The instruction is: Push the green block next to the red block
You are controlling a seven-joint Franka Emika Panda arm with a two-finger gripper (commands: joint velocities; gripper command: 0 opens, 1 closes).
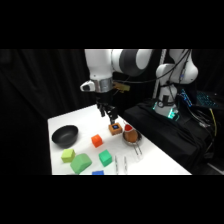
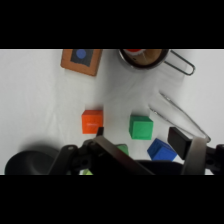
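Observation:
The green block [image 1: 105, 158] [image 2: 140, 126] sits on the white table near its front edge. The red block [image 1: 97, 141] [image 2: 92, 121] lies a short gap away from it, not touching. My gripper [image 1: 108, 114] [image 2: 140, 136] hangs open above the table, up behind the tan cube in the side view. In the wrist view both blocks show between and just beyond the two spread fingers [image 2: 181, 140]. Nothing is held.
A tan cube with a blue top [image 1: 116, 129] [image 2: 81, 60] and a red-brown metal-rimmed object [image 1: 131, 135] [image 2: 142, 56] stand behind the blocks. A black bowl [image 1: 65, 135], a yellow-green cube [image 1: 68, 155], a pale-green block [image 1: 80, 163], a blue block [image 1: 98, 173] [image 2: 161, 150] and metal tongs [image 1: 120, 164] [image 2: 180, 117] lie around them.

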